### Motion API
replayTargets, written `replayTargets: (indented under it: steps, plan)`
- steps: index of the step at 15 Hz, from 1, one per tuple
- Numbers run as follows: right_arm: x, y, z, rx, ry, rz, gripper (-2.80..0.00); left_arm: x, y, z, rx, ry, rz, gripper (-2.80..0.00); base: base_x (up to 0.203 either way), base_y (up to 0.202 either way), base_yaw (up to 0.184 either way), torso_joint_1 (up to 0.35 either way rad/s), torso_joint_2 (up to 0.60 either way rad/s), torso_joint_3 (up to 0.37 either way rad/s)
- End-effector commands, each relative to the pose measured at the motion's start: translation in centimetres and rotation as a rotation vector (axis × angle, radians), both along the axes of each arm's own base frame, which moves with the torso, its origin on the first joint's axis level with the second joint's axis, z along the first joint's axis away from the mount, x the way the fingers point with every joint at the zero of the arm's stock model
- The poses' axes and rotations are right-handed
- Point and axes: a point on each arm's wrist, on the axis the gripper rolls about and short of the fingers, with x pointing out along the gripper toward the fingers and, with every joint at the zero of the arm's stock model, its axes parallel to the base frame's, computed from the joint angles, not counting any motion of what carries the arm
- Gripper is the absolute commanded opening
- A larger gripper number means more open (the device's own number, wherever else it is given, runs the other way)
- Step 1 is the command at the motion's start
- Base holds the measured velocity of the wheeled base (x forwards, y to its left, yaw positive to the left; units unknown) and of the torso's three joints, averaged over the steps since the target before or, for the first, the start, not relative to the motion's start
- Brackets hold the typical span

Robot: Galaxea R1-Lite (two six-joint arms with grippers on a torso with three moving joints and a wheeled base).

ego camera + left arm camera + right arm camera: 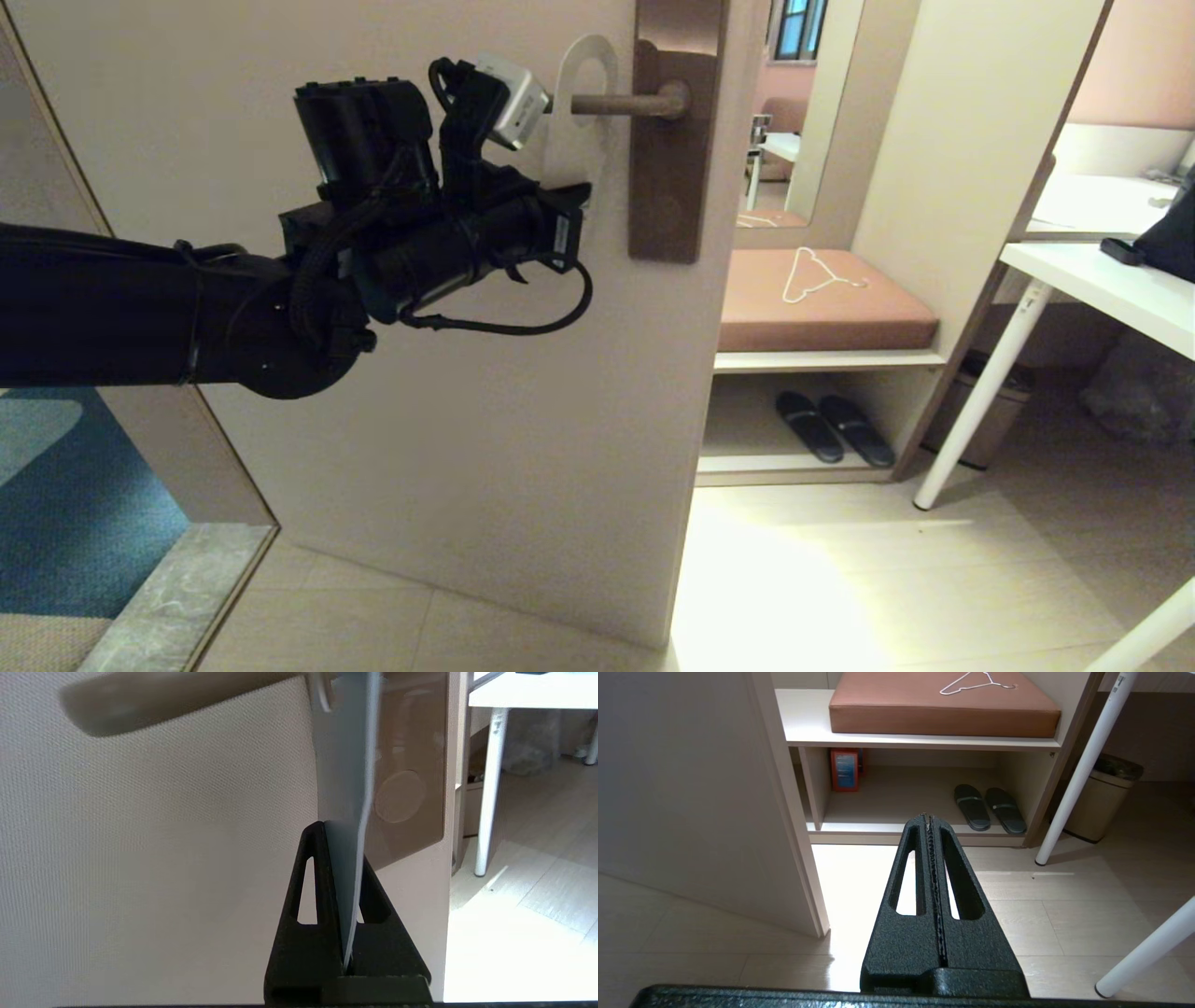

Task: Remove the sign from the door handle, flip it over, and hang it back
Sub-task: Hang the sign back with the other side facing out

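Note:
The sign (581,121) hangs with its oval hole around the door handle (627,101), a bronze lever on a tall bronze backplate (667,177). Its off-white side faces me in the head view. My left gripper (568,201) is shut on the sign's lower part, just left of the backplate, and hides that part. In the left wrist view the sign (343,779) stands edge-on between the shut fingers (343,847), slate blue side showing, with the lever (187,700) above. My right gripper (930,821) is shut and empty, well above the floor, out of the head view.
Right of the door's edge, a white wire hanger (820,271) lies on a brown cushion (868,322), with black slippers (831,427) on the shelf below. A white table (1111,285) and a bin (994,411) stand at the right.

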Motion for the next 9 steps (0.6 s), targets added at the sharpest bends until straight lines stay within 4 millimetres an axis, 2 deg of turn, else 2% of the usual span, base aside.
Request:
replayTargets:
  steps: [1, 9]
  plan:
    - [0.0, 0.0, 0.0, 0.000, 0.001, 0.000, -2.80, -0.4, -0.2, 0.4, -0.004, -0.009, 0.009, -2.80, 0.000, 0.000, 0.000, 0.000, 0.00, 0.000]
    - [0.0, 0.0, 0.0, 0.000, 0.001, 0.000, -2.80, -1.0, -2.1, -0.4, 0.010, 0.008, 0.022, -2.80, 0.000, 0.000, 0.000, 0.000, 0.00, 0.000]
